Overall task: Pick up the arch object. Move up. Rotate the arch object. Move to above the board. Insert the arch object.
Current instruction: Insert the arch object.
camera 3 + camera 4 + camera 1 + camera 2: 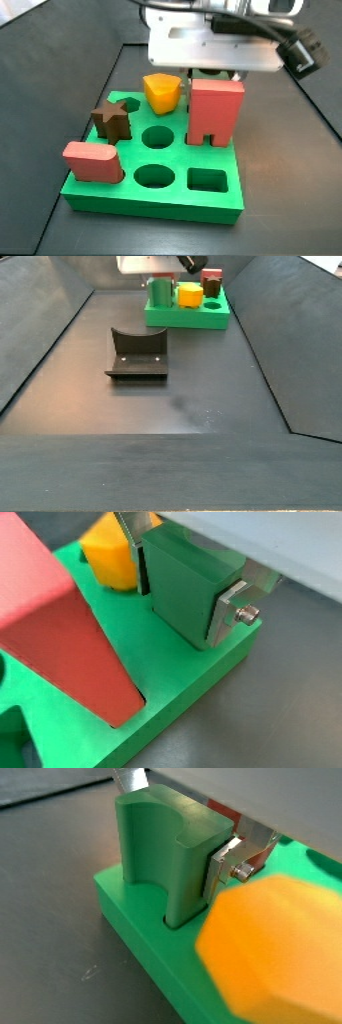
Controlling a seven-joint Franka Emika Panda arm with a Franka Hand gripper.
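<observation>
The arch object (181, 577) is a dark green block with a curved cut in one face (154, 848). It stands upright with its lower end in a hole at a corner of the bright-green board (174, 697). My gripper (181, 612) is shut on it, with a silver finger (227, 610) flat against each side. Both show in the other wrist view: the gripper (167, 858) and the board (134, 913). In a side view the gripper (163, 274) sits over the arch (162, 292) at the board's (187, 318) left end. In the other side view the tall red block hides the arch.
The board also holds a tall red block (214, 110), a yellow piece (162, 93), a brown star (110, 121) and a short red block (91, 162). Round and square holes (206, 180) are open along its front. The fixture (136, 353) stands on the dark floor.
</observation>
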